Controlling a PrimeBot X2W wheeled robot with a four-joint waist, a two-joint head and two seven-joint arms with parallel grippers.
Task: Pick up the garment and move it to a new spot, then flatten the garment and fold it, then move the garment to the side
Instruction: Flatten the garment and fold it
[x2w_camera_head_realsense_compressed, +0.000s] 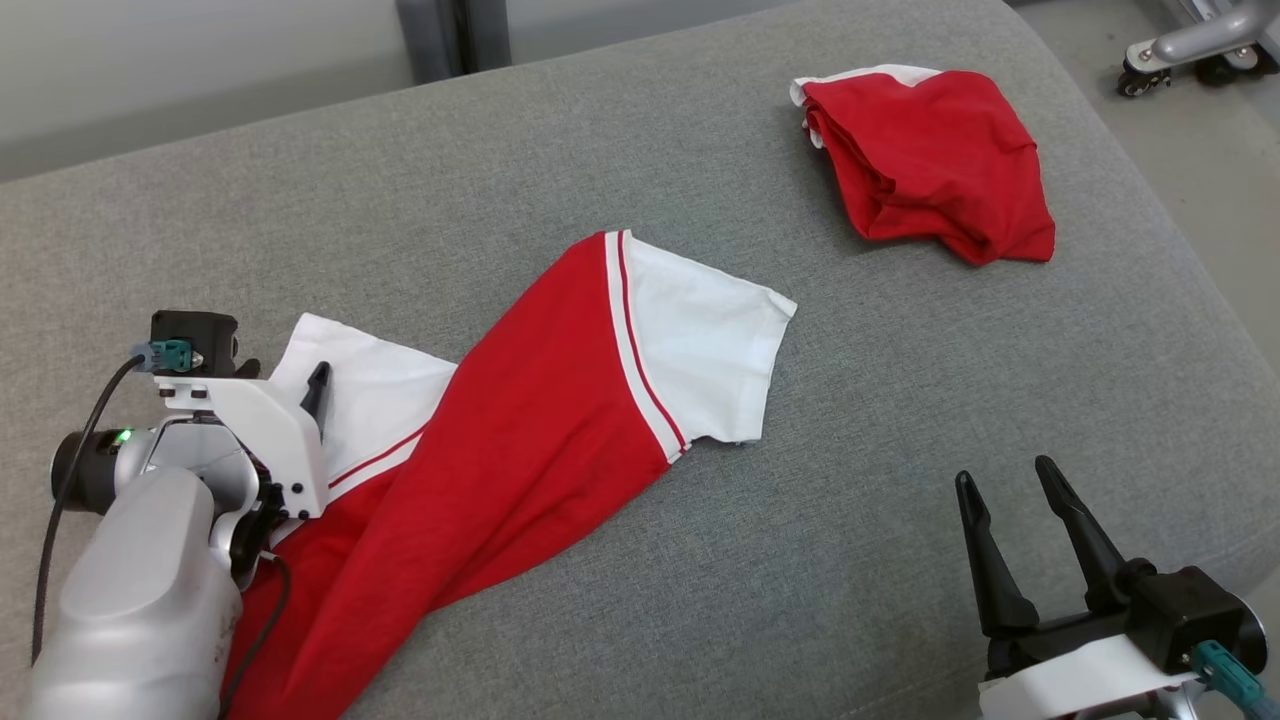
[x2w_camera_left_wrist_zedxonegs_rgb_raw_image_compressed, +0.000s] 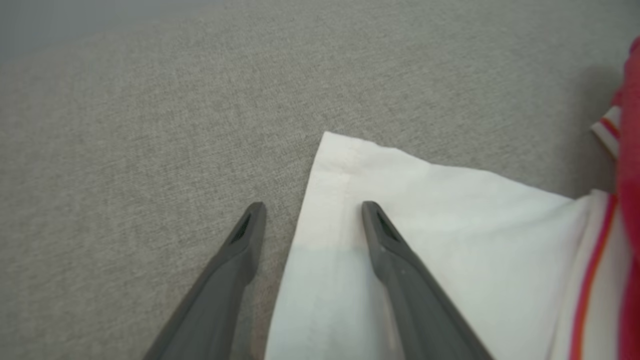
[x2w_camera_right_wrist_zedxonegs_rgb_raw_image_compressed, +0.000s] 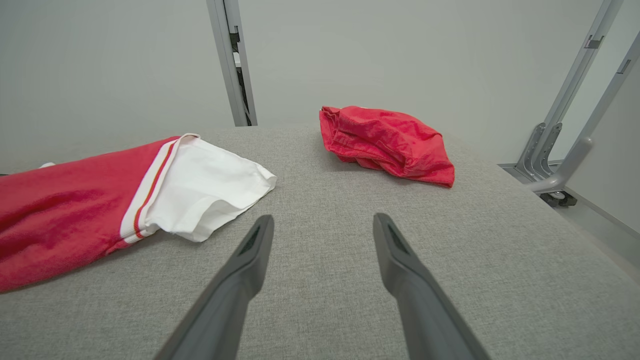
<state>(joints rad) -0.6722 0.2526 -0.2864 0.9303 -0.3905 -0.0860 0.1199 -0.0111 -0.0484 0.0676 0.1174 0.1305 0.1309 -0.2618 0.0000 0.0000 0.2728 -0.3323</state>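
on cushion, garment runs diagonal near-left to far-right; left hand, right hand gaping, empty.

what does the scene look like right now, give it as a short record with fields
surface: grey cushion
garment in work: red and white shirt, loosely spread, not folded
other garment: bunched red garment, far right, apart from the shirt
left gripper: open, astride the edge of the white sleeve, one finger over cloth, one over cushion
right gripper: open, over bare cushion to the right of the shirt, holding nothing
left contact with sleeve: cannot tell
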